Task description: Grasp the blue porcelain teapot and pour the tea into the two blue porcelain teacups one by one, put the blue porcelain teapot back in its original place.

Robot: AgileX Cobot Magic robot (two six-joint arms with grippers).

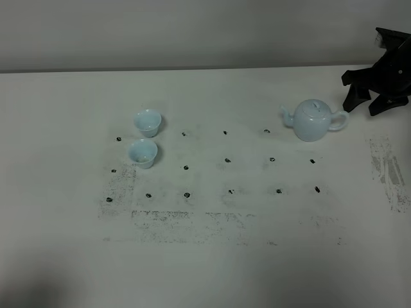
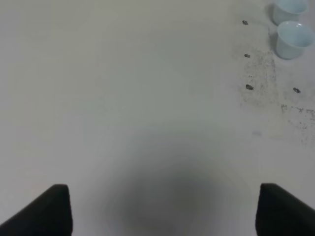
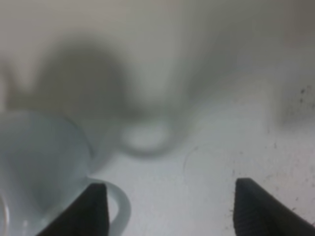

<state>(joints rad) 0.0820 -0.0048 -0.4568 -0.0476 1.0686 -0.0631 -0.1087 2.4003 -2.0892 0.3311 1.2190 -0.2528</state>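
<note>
From overhead, the blue porcelain teapot [image 1: 313,120] stands upright on the table [image 1: 257,256] at about two o'clock. Its spout points toward nine and its handle toward three. My right fingers [image 3: 261,209] are spread wide, just beside that handle. The farther teacup [image 1: 147,122] and nearer teacup [image 1: 142,153] sit close together at ten o'clock. My left fingers [image 2: 49,211] are spread too, above the table.

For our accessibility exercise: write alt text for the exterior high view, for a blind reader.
A pale-blue teapot stands on a white table, the right gripper poised just beyond its handle. Two small matching teacups sit close together far to its left.
</note>
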